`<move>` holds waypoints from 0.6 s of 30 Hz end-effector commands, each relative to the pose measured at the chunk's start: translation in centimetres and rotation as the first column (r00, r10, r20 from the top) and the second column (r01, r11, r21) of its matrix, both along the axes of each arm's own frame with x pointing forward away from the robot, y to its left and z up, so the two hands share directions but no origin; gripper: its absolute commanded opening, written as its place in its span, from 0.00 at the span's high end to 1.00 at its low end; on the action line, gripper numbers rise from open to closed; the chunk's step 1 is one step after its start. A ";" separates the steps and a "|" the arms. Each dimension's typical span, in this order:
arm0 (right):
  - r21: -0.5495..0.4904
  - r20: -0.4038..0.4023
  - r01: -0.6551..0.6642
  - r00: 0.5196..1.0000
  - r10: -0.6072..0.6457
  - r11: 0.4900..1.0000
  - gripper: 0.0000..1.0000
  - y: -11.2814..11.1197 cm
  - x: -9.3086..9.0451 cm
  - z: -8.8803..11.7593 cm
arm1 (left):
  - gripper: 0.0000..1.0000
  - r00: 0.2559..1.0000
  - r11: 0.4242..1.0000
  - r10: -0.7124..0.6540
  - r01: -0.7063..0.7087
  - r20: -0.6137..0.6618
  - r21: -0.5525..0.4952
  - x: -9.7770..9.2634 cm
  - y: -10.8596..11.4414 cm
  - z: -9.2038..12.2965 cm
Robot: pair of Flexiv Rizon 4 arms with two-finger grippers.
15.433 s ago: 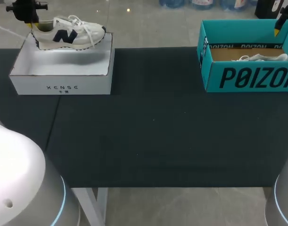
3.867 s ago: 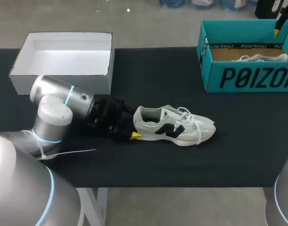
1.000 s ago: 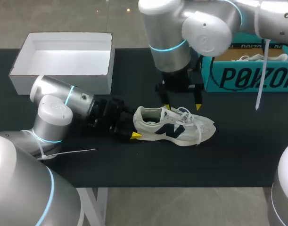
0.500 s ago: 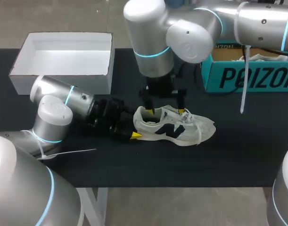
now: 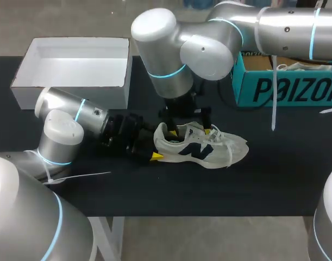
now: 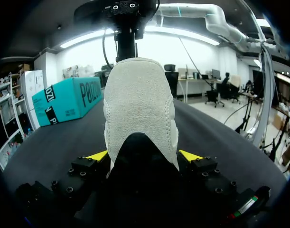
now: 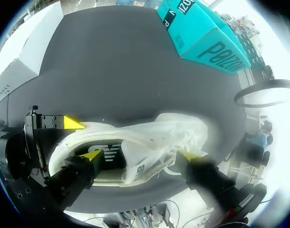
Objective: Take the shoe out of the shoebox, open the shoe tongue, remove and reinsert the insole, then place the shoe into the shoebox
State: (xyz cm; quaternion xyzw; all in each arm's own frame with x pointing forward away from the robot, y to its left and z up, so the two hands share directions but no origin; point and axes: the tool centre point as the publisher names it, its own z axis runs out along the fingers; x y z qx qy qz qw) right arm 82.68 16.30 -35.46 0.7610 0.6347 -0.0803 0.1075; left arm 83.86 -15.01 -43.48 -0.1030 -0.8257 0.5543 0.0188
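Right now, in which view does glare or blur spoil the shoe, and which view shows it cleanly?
Head view: even light, the shoe sharp, my right arm hiding part of its opening. Left wrist view: its heel clear, the table bent by the fisheye. Right wrist view: worst, the shoe washed out white by glare, details smeared.

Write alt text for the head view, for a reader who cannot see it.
A white sneaker stands on a black table, its heel clamped by the left gripper, while the right gripper hangs over its opening, fingers open. An open white box sits behind to the left, a teal box to the right.
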 end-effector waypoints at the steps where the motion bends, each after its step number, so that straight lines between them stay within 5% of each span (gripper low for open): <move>1: 0.011 -0.006 0.007 1.000 -0.007 1.000 0.00 -0.9 0.0 -0.4 | 1.00 1.000 1.000 0.002 -0.002 0.001 -0.001 0.0 -0.2 -0.2; 2: 0.016 -0.009 0.017 1.000 -0.016 1.000 0.56 -1.4 0.0 -0.4 | 1.00 1.000 1.000 0.002 -0.002 0.001 -0.001 0.0 -0.2 -0.2; 4: 0.020 -0.009 0.023 1.000 -0.023 1.000 0.87 -1.9 0.0 -0.2 | 1.00 1.000 1.000 0.002 -0.002 0.001 -0.001 0.0 -0.2 -0.2; 6: 0.023 -0.008 0.030 1.000 -0.030 0.999 0.99 -2.4 0.0 0.2 | 1.00 1.000 1.000 0.002 -0.002 0.001 -0.001 0.0 -0.2 -0.2; 18: 0.067 0.025 0.097 0.995 -0.099 0.993 1.00 -5.7 0.0 2.2 | 1.00 1.000 1.000 0.002 -0.002 0.001 -0.001 0.0 -0.2 -0.2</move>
